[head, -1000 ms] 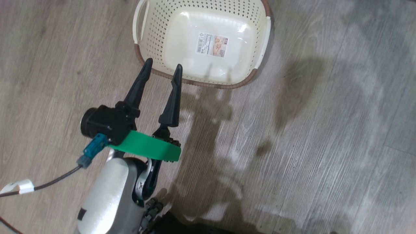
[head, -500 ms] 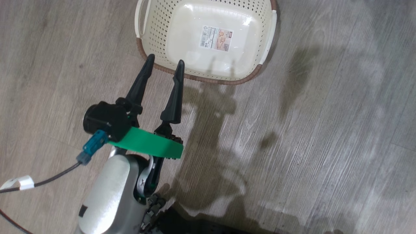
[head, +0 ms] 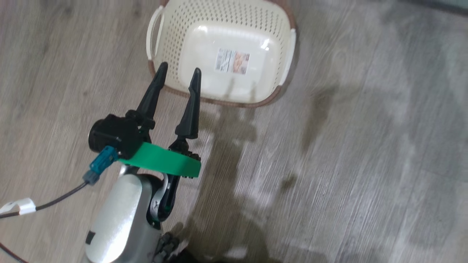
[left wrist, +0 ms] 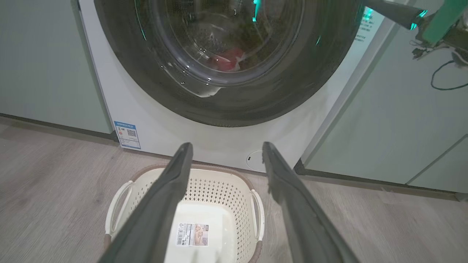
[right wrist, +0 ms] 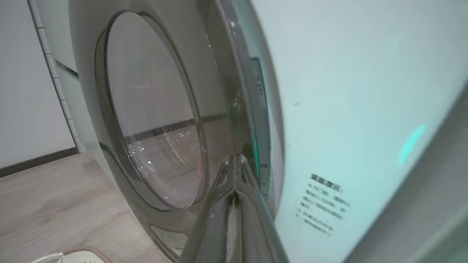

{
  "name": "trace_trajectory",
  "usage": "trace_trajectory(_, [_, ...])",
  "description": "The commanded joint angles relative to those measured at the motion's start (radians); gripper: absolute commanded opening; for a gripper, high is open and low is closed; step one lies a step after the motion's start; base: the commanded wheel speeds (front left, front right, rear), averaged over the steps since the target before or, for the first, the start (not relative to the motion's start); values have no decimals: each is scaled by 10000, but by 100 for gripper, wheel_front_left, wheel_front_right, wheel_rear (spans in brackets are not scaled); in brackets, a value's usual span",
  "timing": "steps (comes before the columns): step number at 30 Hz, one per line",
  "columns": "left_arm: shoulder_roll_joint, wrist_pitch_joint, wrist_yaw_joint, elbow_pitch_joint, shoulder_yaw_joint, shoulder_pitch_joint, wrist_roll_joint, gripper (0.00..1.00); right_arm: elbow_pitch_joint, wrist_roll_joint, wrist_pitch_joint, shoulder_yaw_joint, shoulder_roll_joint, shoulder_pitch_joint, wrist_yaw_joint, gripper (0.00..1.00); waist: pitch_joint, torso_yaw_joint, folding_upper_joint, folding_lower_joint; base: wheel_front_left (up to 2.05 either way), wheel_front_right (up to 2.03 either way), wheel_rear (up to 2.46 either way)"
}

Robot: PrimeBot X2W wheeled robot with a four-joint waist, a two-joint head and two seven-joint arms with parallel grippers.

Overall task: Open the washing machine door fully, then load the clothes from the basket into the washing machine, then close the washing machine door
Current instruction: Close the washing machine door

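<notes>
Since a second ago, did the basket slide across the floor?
No. The basket stays equally far from the dark floor stain; the whole picture shifted, so the camera moved.

A grey wood-grain plank floor (head: 365, 164) carries broad dark shadows. In the left wrist view, smooth pale green cabinet fronts (left wrist: 40, 65) stand at left and right, with a dark baseboard strip (left wrist: 55, 126) along their foot.
</notes>
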Motion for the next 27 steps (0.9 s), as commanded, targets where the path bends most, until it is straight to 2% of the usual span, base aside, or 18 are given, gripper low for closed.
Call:
trace_trajectory(1, [139,-95,-102,-170,445,153,117,100,-514,141,-49,-295,7,772,-76,0,-690,-335,0,0,0,0,0])
trace_trajectory(9, [139,-95,-340,173,856,684,475,100,-2226,1031,-49,-1895,102,3683,-76,0,-2415,-1132,0,0,0,0,0])
trace_trajectory(16, [139,-95,-464,436,1307,1165,555,100,-3420,1434,-49,-2617,464,5923,-76,0,-3480,-1804,0,0,0,0,0])
trace_trajectory(18, [139,-95,-503,561,1537,1395,555,100,-3930,1362,-49,-3163,632,6992,-76,0,-3940,-2107,0,0,0,0,0])
trace_trajectory(19, [139,-95,-503,561,1537,1395,555,100,-3930,1362,-49,-3163,632,6992,-76,0,-3940,-2107,0,0,0,0,0])
trace_trajectory(27, [139,-95,-533,781,1848,1976,596,100,-5286,680,-49,-4868,1334,9969,-76,0,-4887,-2585,0,0,0,0,0])
